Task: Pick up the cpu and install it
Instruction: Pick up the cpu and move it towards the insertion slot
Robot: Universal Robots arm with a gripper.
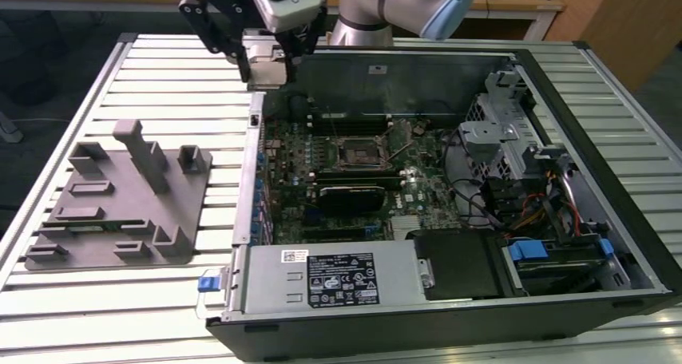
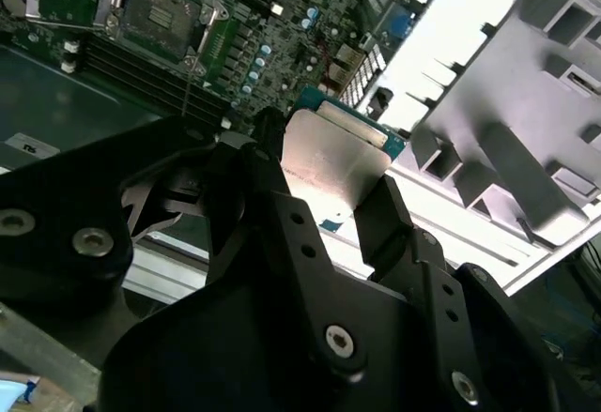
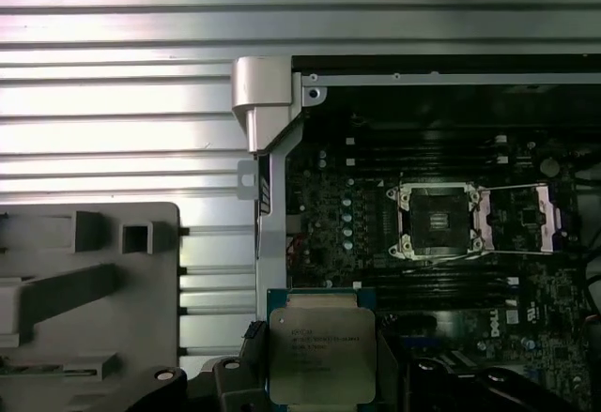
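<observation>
Black gripper (image 2: 329,175) links and bolts sit closest to the lens in the second wrist view. Its two fingers (image 2: 272,196) press on opposite edges of the cpu (image 2: 331,154), closed on it and holding it clear of everything beneath. The cpu is a flat square chip with a dull silver metal top and a thin green rim showing along its far edge. Beyond it lie the green motherboard (image 2: 282,46) and the open socket (image 2: 160,13), well apart from the chip. A grey moulded fixture (image 2: 526,102) stands off to one side.

In the first wrist view the cpu (image 3: 322,354) faces the camera squarely. It has a silver lid with faint print and a green border, and dark gripper parts hug both of its sides. It hangs over the case wall (image 3: 266,243), between the grey fixture (image 3: 84,281) and the motherboard. The socket (image 3: 435,220) is open, with its metal load plate (image 3: 521,217) swung aside. A table (image 3: 113,102) of ribbed aluminium slats runs behind.

In the exterior view the black computer case (image 1: 448,332) lies open on its side on the slatted table (image 1: 160,292), filling the frame's centre and right. The grey fixture (image 1: 117,196) rests on the exterior view's left. A wooden desk (image 1: 512,1) and dark floor border the frame's top. At the upper left of the frame the gripper (image 1: 267,70) hangs above the case's rear corner, up and away from the socket (image 1: 359,150) at the frame's centre.
</observation>
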